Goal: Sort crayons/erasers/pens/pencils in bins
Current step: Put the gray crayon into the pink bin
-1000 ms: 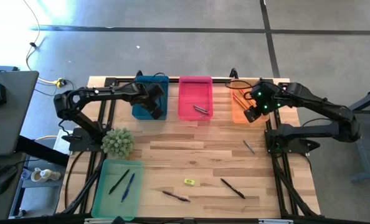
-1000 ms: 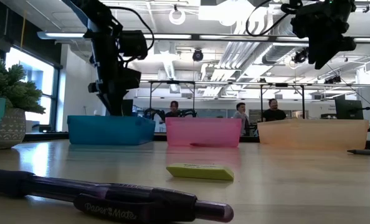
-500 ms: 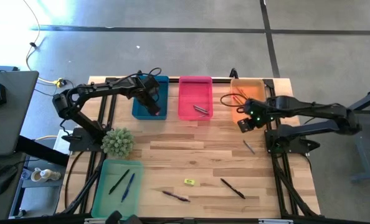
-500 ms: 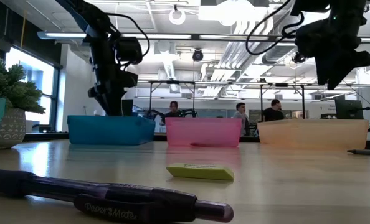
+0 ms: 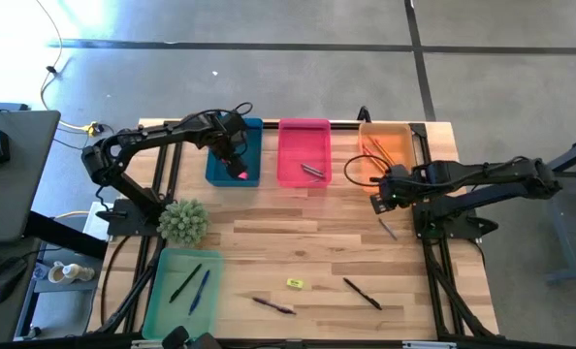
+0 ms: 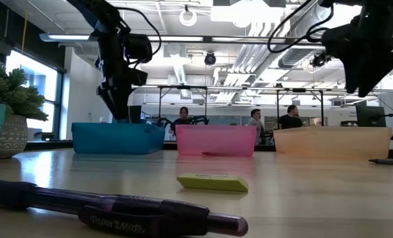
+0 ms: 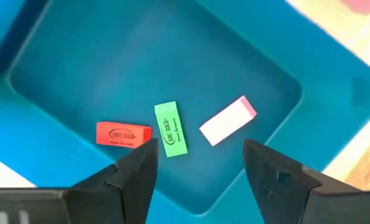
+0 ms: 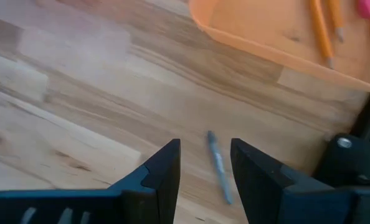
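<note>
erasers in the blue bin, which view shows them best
The left wrist view: it looks straight into the blue bin, showing a red eraser, green eraser and pink eraser. The high view shows only a pink speck; the low view shows just the bin's wall.

Grey concrete floor [image 5: 269,24] surrounds the table; beyond it, ceiling lights [image 6: 186,16], a bright window [image 6: 34,82], seated people [image 6: 255,119].

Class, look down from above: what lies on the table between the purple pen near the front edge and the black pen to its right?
In the high view, only the yellow eraser lies between the purple pen and the black pen, set slightly farther back.
</note>
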